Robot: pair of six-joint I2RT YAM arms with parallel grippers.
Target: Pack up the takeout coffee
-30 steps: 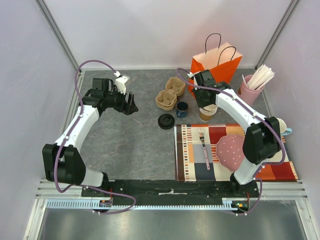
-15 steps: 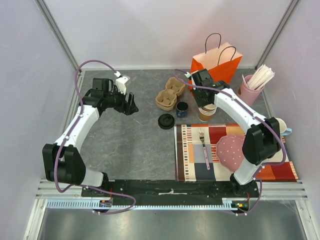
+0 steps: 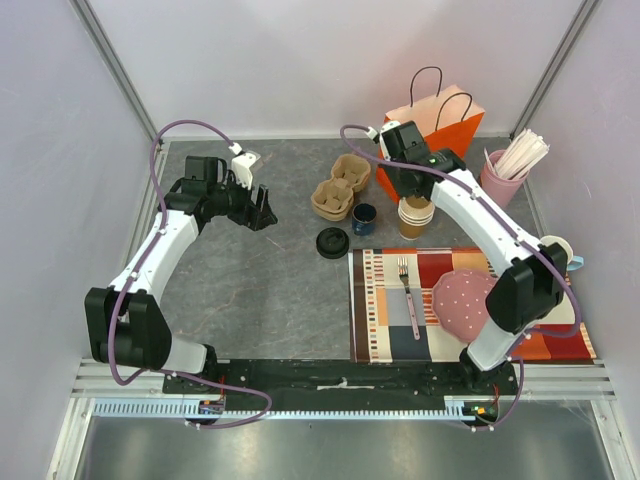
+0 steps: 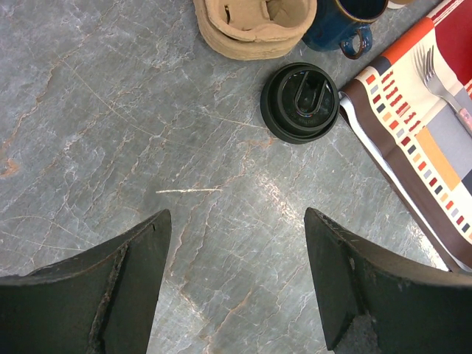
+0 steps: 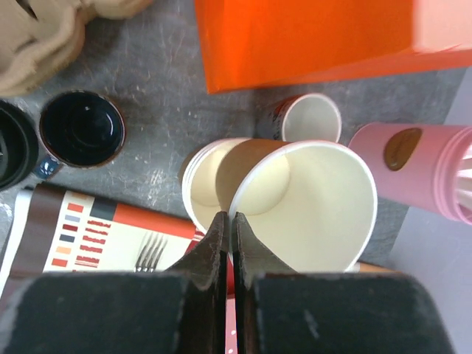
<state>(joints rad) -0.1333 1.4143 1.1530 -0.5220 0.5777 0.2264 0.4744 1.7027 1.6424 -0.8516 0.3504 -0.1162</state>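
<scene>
Status: the right tool (image 5: 227,221) is clamped on the rim of a lidless paper cup (image 5: 310,199), with the cup wall pinched between the fingers (image 5: 214,254). The paper cup is held tilted, just above and partly overlapping the stack of cups (image 5: 200,184). That stack stands just beyond the far edge of the striped mat (image 3: 385,320), in front of the orange bag (image 3: 430,125).

A black lid (image 3: 332,242) is seen on the desk (image 3: 260,290), just off the mat's far left corner. It is near the blue mug (image 3: 364,217) and the pulp cup carrier (image 3: 340,185) (whether a cup sits under that lid cannot be told from these views).

The left tool (image 4: 236,214) is spread wide over the desk with nothing gripped. The lid lies ahead of it, untouched.

A fork (image 3: 408,290) is laid on the mat. A pink holder of sticks (image 3: 500,178) is stood to the right of the stack.
</scene>
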